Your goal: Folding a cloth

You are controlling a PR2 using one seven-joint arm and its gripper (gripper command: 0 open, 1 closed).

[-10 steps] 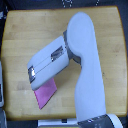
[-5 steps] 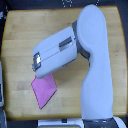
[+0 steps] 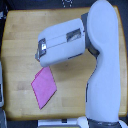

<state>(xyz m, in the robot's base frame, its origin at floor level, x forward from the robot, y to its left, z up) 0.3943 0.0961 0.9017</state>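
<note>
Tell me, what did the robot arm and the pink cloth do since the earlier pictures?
The arm lifted up and away toward the top of the view, uncovering the cloth. The cloth now lies flat and free on the wooden table, in about the same spot. Its gripper's opening can't be made out.

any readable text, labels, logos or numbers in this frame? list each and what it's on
None readable.
Cloth: plain pink, no print or tag visible.
Wooden table: bare wood, no markings.
Arm casing: dark patches that could be labels or panels, too blurred to tell.
Gripper: mostly hidden under the casing, no marks visible.
</note>
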